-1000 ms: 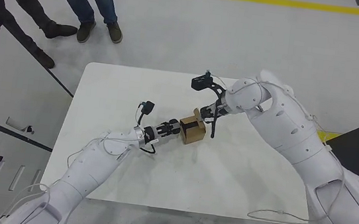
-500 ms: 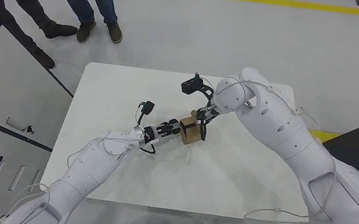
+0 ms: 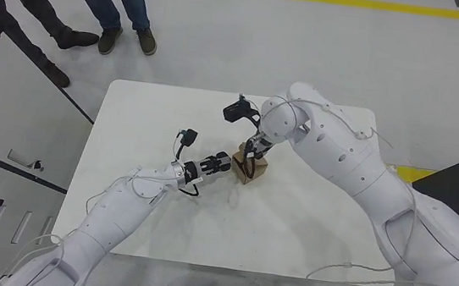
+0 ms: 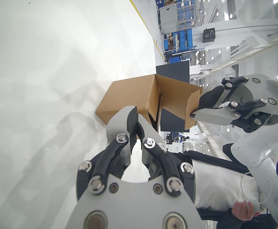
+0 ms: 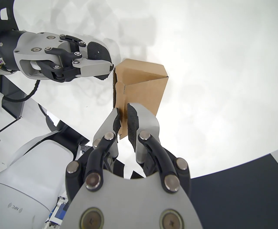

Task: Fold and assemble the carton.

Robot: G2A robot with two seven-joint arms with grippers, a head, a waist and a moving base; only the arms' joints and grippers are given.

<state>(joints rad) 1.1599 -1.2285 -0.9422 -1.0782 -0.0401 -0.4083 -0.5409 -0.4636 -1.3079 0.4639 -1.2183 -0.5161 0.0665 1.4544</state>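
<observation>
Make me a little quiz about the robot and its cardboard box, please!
1. True or false: the right gripper is pinching a flap of the carton.
2. Pick one: what colour is the table under the carton? A white, B green, C black.
3. Fill the gap: the left gripper is ____ on the carton's edge (open or shut).

Key: 1 true. 2 A. 3 shut.
</observation>
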